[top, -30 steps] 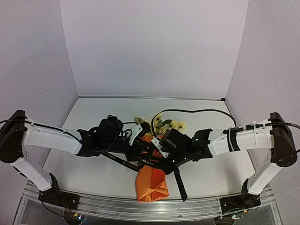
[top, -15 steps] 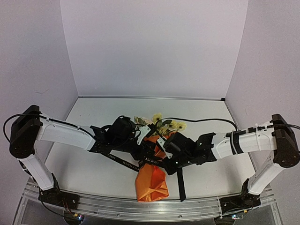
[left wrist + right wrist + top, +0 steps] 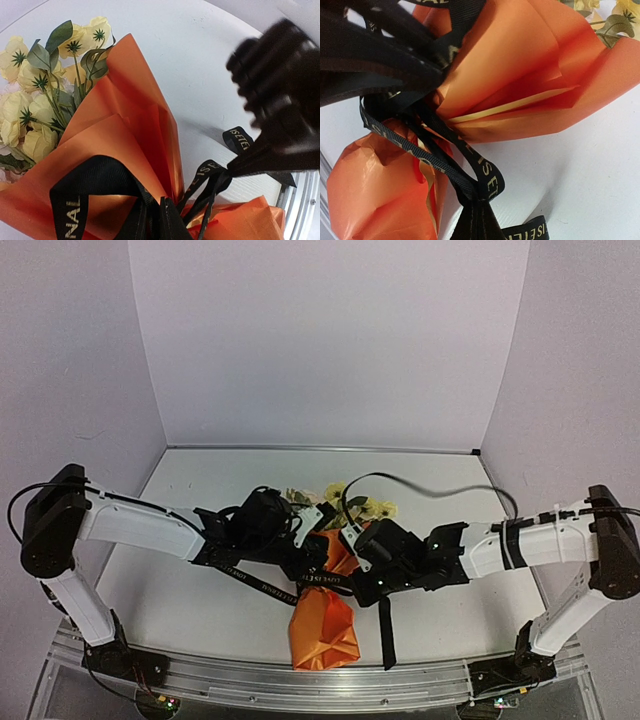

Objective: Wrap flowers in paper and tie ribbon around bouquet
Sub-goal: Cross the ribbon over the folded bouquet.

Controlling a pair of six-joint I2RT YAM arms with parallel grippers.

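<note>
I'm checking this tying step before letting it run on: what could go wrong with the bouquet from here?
The ribbon sits in slack loops at the cone's waist; an uneven pull could slide it off toward the narrow end. The paper is creased there, with its yellow inside showing at a gap, so hard cinching might tear or open it. The flowers at the mouth could shift out.

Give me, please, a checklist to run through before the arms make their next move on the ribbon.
1. Right gripper shut on the ribbon: ok.
2. Left gripper shut on the ribbon: not yet, still closing, strands converge at its tips.
3. Ribbon cinches the paper at its narrow waist: ok.
4. Flowers poke out of the paper's open end: ok.
5. Knot finished: cannot tell.
</note>
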